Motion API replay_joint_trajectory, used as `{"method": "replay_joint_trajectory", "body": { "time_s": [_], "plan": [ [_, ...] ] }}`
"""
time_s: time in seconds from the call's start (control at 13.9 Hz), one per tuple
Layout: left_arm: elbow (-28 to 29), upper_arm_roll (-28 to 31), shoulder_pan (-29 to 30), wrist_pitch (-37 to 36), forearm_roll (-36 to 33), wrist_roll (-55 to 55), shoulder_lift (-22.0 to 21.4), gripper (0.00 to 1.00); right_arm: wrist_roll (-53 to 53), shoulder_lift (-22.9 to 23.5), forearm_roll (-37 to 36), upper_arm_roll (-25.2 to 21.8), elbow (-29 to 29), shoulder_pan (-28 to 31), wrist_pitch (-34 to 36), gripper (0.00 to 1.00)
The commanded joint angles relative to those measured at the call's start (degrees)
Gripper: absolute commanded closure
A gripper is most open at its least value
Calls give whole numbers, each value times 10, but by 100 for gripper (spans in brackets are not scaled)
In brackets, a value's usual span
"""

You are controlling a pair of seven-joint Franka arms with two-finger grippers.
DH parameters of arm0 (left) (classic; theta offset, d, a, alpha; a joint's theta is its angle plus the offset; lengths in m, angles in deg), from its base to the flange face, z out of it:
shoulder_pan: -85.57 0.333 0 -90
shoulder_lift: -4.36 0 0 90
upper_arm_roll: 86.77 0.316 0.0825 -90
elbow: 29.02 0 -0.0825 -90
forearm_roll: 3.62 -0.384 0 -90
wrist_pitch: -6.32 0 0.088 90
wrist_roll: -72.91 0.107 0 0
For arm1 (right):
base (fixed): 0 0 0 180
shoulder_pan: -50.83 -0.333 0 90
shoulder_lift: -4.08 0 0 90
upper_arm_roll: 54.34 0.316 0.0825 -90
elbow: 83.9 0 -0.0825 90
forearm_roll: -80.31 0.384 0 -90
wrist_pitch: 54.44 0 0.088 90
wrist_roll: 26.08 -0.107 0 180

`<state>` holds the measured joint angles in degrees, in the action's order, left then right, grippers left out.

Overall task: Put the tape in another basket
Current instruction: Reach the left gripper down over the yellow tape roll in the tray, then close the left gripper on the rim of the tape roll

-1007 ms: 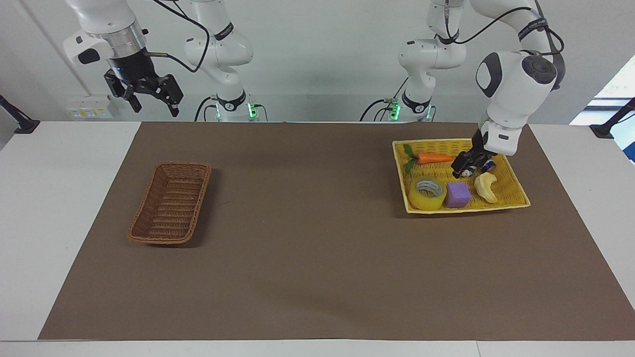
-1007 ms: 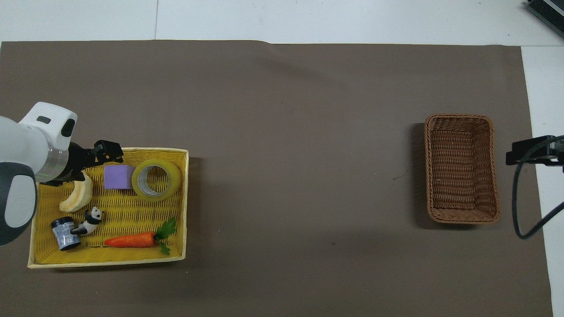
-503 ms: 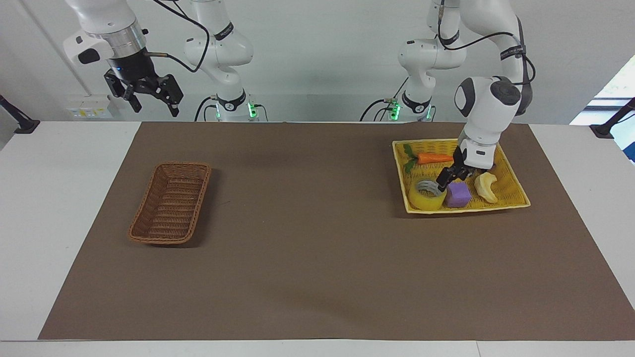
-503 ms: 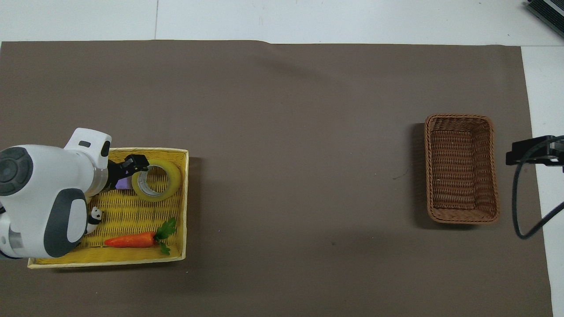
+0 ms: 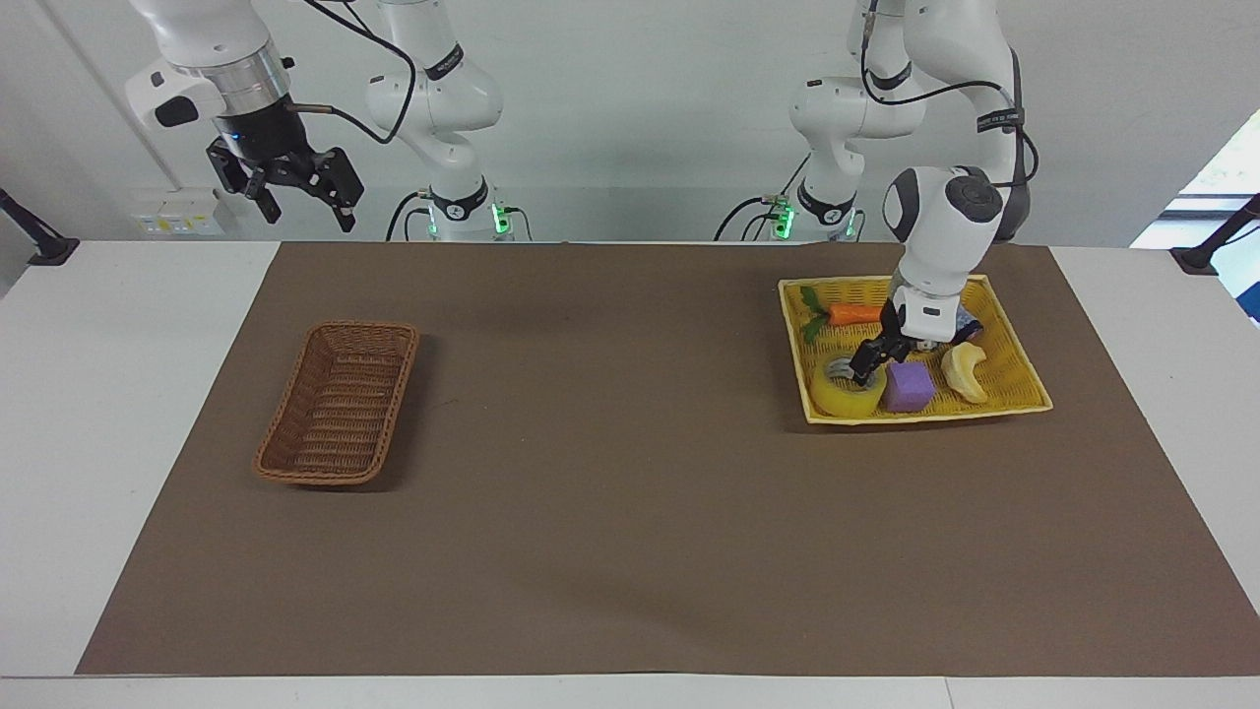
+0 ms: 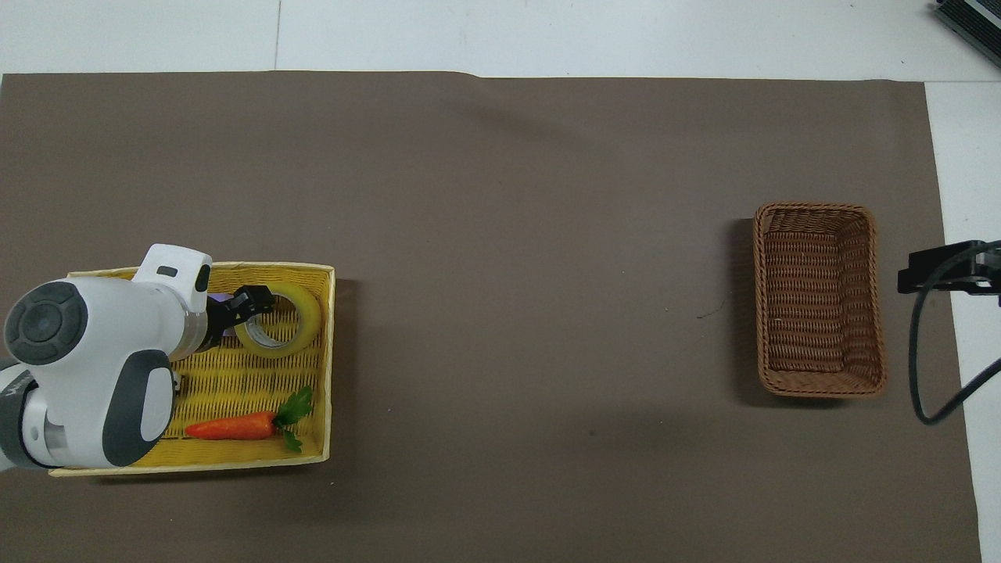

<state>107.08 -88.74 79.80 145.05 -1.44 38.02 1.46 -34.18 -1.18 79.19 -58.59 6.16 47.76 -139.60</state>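
The yellow tape (image 5: 837, 399) lies flat in the yellow tray (image 5: 925, 415), beside the purple cube (image 5: 908, 386). My left gripper (image 5: 866, 370) is low over the tape's rim on the cube's side. It is open, with its fingers still above the roll. In the overhead view the left gripper (image 6: 246, 306) covers that side of the tape (image 6: 303, 313). The brown wicker basket (image 5: 338, 404) stands empty toward the right arm's end, also seen from overhead (image 6: 819, 297). My right gripper (image 5: 308, 212) waits open, raised over the table edge beside the basket.
The tray (image 6: 329, 352) also holds a carrot (image 5: 851, 313), a pale banana-shaped piece (image 5: 963, 372) and a small jar partly hidden by the left arm. The carrot also shows from overhead (image 6: 231, 428). Brown mat lies between tray and basket.
My left gripper has moved down toward the tape's rim. The right arm has not moved.
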Motion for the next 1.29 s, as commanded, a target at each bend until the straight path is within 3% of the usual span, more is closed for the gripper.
{"method": "replay_joint_trajectory", "body": {
  "time_s": [0.0,0.29,0.65,0.93,1.08,1.22],
  "plan": [
    [13,4,-5,22,11,-4,2,4,-3,-5,11,3,3,7,4,0],
    [29,4,-9,49,11,-4,18,13,-3,-5,11,3,3,7,5,0],
    [2,4,-23,37,11,-47,21,11,-3,-5,11,3,3,7,5,0],
    [-13,3,-28,-49,11,-128,13,11,-3,-5,11,3,3,7,5,0],
    [-10,3,-38,-42,11,-196,13,11,-3,-5,11,3,3,7,5,0],
    [-9,3,-37,-33,11,-194,13,12,-3,-5,11,3,3,7,5,0]
  ]
}}
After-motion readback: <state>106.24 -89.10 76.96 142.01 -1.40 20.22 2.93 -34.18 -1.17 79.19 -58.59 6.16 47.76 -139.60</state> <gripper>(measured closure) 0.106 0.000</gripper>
